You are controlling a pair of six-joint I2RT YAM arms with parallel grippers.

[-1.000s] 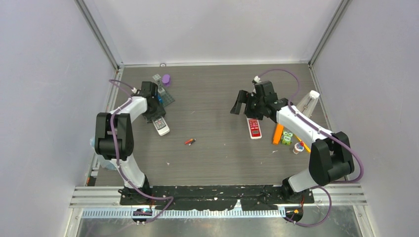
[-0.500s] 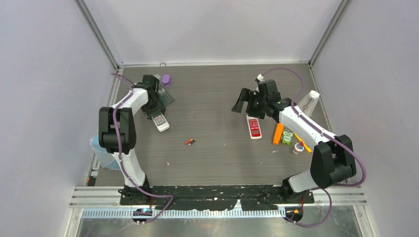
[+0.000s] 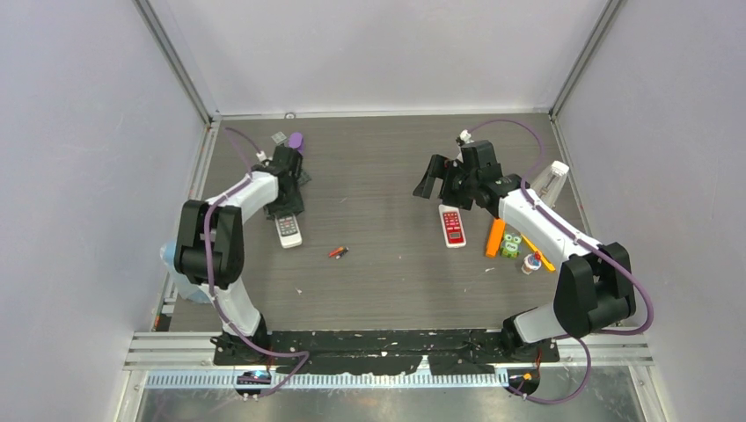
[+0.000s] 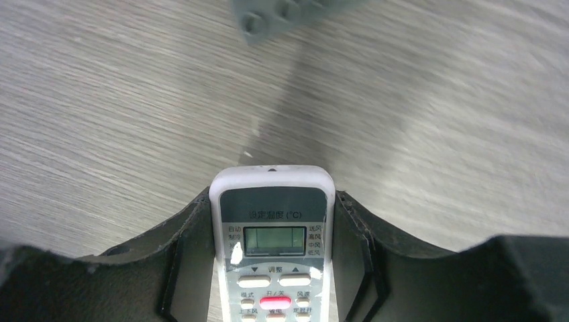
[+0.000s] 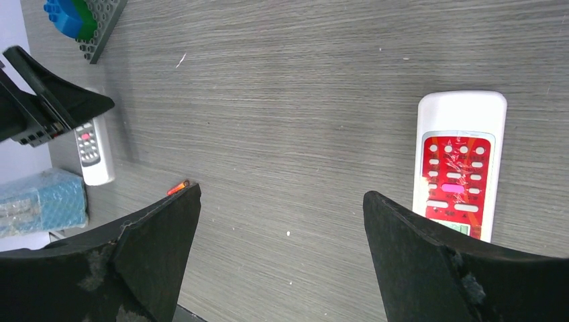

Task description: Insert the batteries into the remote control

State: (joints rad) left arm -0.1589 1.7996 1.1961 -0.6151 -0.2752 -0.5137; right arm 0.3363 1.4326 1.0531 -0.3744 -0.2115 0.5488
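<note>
Batteries (image 3: pixel 338 252), two; one white remote (image 4: pixel 272 258) in grip of left hand (image 4: pixel 272 201); one red remote (image 5: pixel 456 168); right hand (image 5: pixel 282 194) wide open.

Bright, even light from above fills the overhead view, leaving only faint shadows on the grey surface (image 3: pixel 378 176). The left wrist view blurs toward its upper right, though the white remote (image 4: pixel 272 228) is sharp, a soft shadow ahead of it. The right wrist view is crisp; the fingers (image 5: pixel 154 248) of the right claw (image 5: pixel 282 201) look dark, underlit.
</note>
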